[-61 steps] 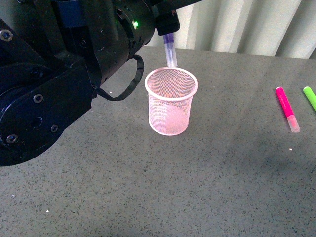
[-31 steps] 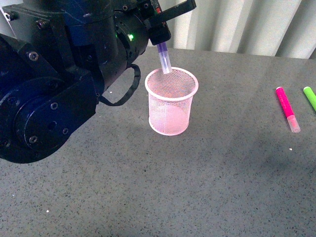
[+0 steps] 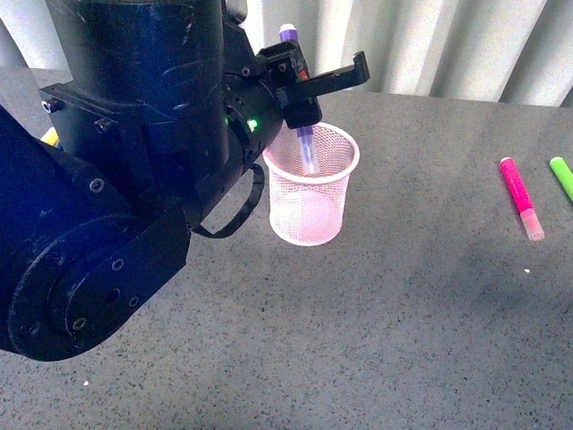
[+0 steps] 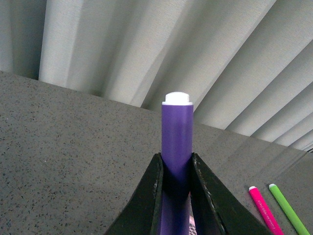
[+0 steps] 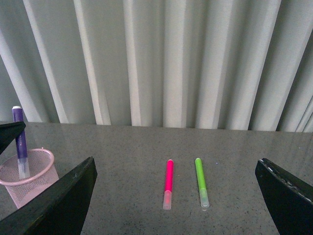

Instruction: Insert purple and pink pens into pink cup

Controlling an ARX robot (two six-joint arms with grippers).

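My left gripper [image 3: 298, 92] is shut on the purple pen [image 3: 307, 143] and holds it nearly upright over the pink cup [image 3: 311, 202]. The pen's pale capped end hangs inside the mesh, below the rim, and its white-tipped top [image 3: 288, 33] sticks up above the fingers. In the left wrist view the purple pen [image 4: 177, 132] stands clamped in the left gripper [image 4: 176, 169]. The pink pen [image 3: 520, 197] lies flat on the table at the right. My right gripper [image 5: 175, 166] is open and empty, well back from the pink pen [image 5: 168, 183]. The right wrist view also shows the pink cup [image 5: 34, 182].
A green marker [image 3: 562, 176] lies just right of the pink pen, parallel to it; the right wrist view has the green marker [image 5: 200, 182] too. My bulky left arm fills the left of the front view. A pleated curtain [image 3: 430, 45] closes the table's far edge.
My left gripper has come down and over the cup. The purple pen's capped end, earlier above the far rim, now hangs inside the mesh.
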